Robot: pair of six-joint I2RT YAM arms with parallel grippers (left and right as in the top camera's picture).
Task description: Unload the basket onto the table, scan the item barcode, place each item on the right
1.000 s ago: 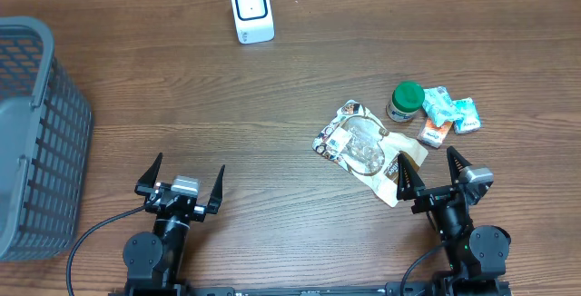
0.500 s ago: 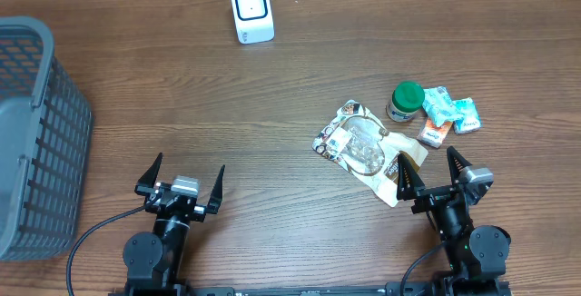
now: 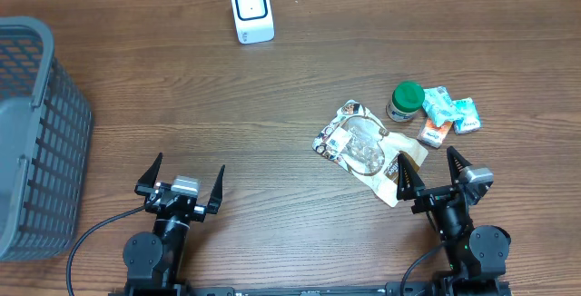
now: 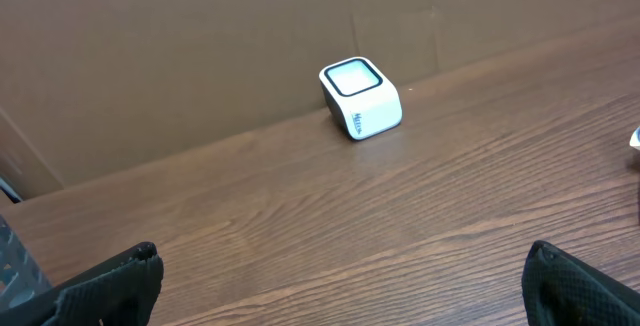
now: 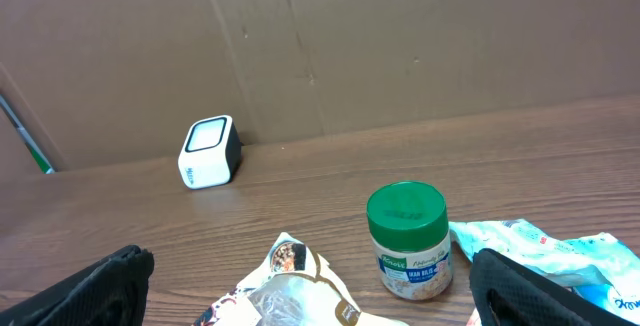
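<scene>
A white barcode scanner [image 3: 251, 11] with a dark window stands at the table's far edge; it also shows in the left wrist view as scanner [image 4: 361, 98] and in the right wrist view as scanner [image 5: 209, 151]. The items lie at the right: a snack pouch [image 3: 368, 148], a green-lidded jar [image 3: 406, 102], teal packets [image 3: 451, 109] and a small orange pack [image 3: 435, 133]. My right gripper [image 3: 432, 172] stands open just short of the pouch [image 5: 300, 288] and jar [image 5: 408, 240]. My left gripper [image 3: 182, 178] stands open over bare wood at the near left, holding nothing.
A grey mesh basket [image 3: 36, 142] fills the left edge of the table. A brown cardboard wall [image 4: 200, 36] rises behind the scanner. Bare wood lies between the scanner and the item cluster.
</scene>
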